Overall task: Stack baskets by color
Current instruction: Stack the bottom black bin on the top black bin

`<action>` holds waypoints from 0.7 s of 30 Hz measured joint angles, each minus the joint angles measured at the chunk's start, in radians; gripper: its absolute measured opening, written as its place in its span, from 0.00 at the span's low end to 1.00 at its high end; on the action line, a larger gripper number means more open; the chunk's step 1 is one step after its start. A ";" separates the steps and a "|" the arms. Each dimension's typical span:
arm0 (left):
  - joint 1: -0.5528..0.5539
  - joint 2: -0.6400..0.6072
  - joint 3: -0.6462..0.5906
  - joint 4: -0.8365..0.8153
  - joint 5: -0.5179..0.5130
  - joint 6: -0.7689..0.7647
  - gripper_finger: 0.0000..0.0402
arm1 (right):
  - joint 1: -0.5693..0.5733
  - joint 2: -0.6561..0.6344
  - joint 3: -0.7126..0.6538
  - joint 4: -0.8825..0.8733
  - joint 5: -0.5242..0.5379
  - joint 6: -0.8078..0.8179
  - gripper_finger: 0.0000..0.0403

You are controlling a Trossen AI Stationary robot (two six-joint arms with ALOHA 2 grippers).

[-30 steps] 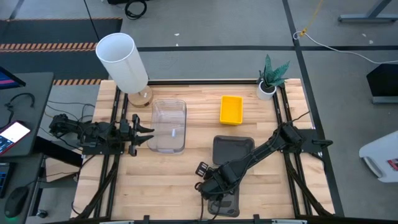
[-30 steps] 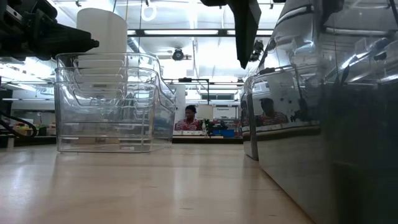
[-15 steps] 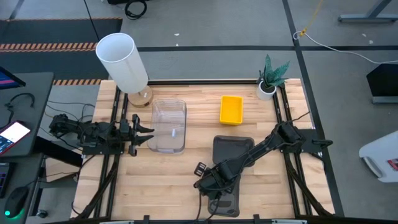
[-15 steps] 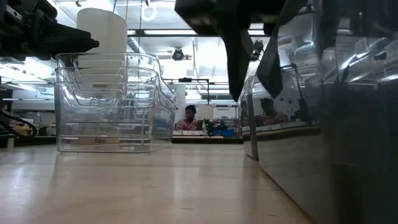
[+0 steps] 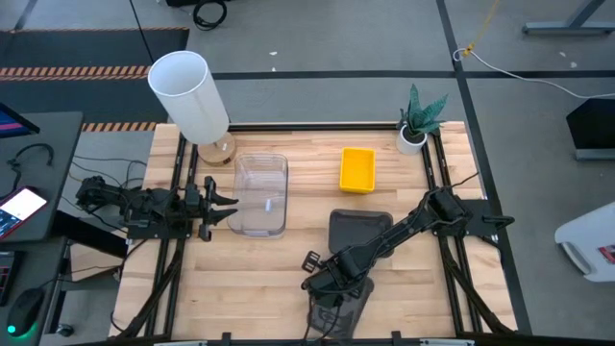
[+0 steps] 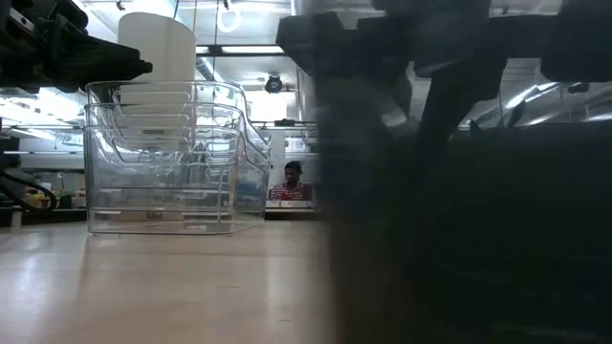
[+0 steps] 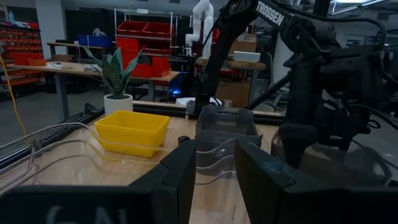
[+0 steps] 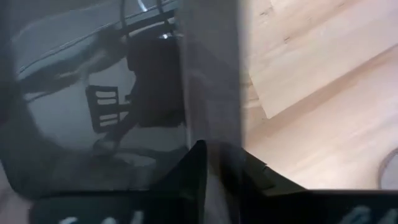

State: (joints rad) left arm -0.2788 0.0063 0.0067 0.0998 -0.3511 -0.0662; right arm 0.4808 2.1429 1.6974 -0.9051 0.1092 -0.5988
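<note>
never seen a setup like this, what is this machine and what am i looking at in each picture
This is a robot with two dark arms at a wooden table, each ending in a two-fingered claw. It is sorting plastic baskets into stacks by color.

One picture looks straight down on the table, one sits at table height, and two come from cameras on the arms' wrists.

On the table are a stack of clear baskets, a yellow basket and a dark grey basket. A tall white cylinder and a small potted plant stand at the far edge.

The right claw is at the near edge, gripping the wall of a second dark grey basket, which looks tilted. The left claw waits open beside the clear stack.
</note>
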 joint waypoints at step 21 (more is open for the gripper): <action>0.000 0.000 0.000 -0.002 0.000 0.000 0.29 | -0.037 -0.055 0.115 -0.108 0.014 0.150 0.02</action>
State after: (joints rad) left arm -0.2788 0.0059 0.0067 0.0977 -0.3509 -0.0662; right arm 0.4438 2.0884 1.8124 -1.0136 0.1234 -0.4484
